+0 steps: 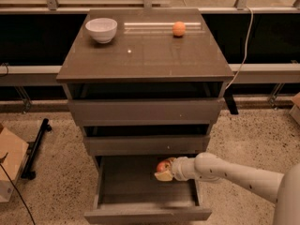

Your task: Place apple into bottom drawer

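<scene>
The apple (162,166), red with a yellowish patch, is held in my gripper (165,171) over the right back part of the open bottom drawer (126,184). My white arm comes in from the lower right, and the gripper is shut on the apple, inside the drawer's opening just below the middle drawer's front. I cannot tell whether the apple touches the drawer floor.
A white bowl (101,29) and a small orange fruit (178,28) sit on the cabinet top (140,55). The two upper drawers (145,111) are shut. A cardboard box (9,165) and a black stand (35,149) lie on the floor at left.
</scene>
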Motion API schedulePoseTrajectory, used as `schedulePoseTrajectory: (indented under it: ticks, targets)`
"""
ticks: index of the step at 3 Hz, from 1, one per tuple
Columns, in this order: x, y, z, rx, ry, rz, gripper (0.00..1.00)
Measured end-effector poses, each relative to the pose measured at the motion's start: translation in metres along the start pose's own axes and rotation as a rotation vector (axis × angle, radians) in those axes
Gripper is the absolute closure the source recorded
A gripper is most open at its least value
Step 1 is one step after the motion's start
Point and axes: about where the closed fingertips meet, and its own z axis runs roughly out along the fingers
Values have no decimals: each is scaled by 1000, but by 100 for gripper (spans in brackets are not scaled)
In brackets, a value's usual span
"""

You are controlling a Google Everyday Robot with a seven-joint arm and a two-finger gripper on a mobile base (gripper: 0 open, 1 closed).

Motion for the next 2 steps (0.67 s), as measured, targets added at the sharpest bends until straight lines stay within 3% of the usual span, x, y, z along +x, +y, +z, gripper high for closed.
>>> schedulePoseTrajectory:
  ticks: [2]
  targets:
    - [26, -6, 34, 19, 10, 19, 100]
